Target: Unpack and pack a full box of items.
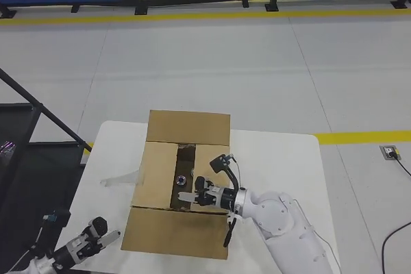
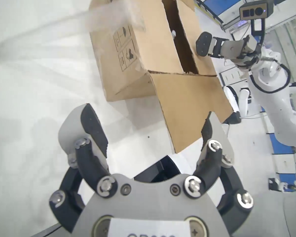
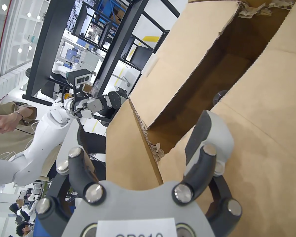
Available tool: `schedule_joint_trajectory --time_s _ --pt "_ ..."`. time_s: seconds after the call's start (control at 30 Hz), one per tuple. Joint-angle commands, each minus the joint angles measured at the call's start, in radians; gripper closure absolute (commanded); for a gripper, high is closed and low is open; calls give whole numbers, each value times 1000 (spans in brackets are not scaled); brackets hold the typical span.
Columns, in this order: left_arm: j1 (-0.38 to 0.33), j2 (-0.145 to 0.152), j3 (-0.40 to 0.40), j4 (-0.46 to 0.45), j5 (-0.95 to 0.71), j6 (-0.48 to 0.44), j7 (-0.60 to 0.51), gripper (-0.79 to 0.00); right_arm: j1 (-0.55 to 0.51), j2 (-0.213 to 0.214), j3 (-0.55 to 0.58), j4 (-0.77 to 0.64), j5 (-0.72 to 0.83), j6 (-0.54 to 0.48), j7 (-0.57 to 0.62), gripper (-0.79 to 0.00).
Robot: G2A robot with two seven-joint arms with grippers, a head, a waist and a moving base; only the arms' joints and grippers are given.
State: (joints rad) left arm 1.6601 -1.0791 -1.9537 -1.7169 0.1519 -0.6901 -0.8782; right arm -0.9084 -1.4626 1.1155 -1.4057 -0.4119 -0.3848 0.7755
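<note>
At frame centre, box [image 1: 188, 127] sits on tabletop [image 1: 281, 164], flaps [image 1: 157, 175] ajar; right hand [image 1: 189, 196] splayed astride flap edge, likely to widen gap; left hand [image 1: 108, 238] splayed, lower left.

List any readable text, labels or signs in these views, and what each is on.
Box side: handling pictograms and small print, too blurred to read.
Left end effector label: cut off at the frame edge, unreadable.
Right end effector label: likewise cut off.
Nothing else legible.
</note>
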Motion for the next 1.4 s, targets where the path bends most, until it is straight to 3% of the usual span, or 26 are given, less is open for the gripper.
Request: schedule_joint_trajectory --time_s 0.0,0.33,0.47,0.63,0.77,0.9,1.13,1.23,1.37 --pt "-21 6 -4 24 -45 33 -29 -785 -1 1 -2 0 -1 1 0 -785" --pt "-21 6 -4 24 -45 33 -29 -785 -1 1 -2 0 -1 1 0 -785" --pt "-18 5 6 17 -40 38 -24 -785 -23 2 -1 -17 26 -29 -53 -785" --pt "-25 19 69 22 -171 100 -209 -785 -55 8 15 -74 -19 -75 -164 -785" --pt "-78 38 75 80 -335 158 -397 -785 -88 10 32 -118 -63 -30 -287 -785" --pt "-115 54 99 104 -451 233 -485 -785 -91 9 52 -122 -107 32 -406 -785" --pt "-133 84 99 102 -582 288 -540 -785 -28 4 73 -43 -128 115 -504 -785" --pt "-124 96 94 77 -594 274 -526 -785 7 0 80 6 -114 125 -546 -785" --pt "-105 109 93 58 -644 270 -522 -785 54 -9 58 66 -190 211 -649 -785"
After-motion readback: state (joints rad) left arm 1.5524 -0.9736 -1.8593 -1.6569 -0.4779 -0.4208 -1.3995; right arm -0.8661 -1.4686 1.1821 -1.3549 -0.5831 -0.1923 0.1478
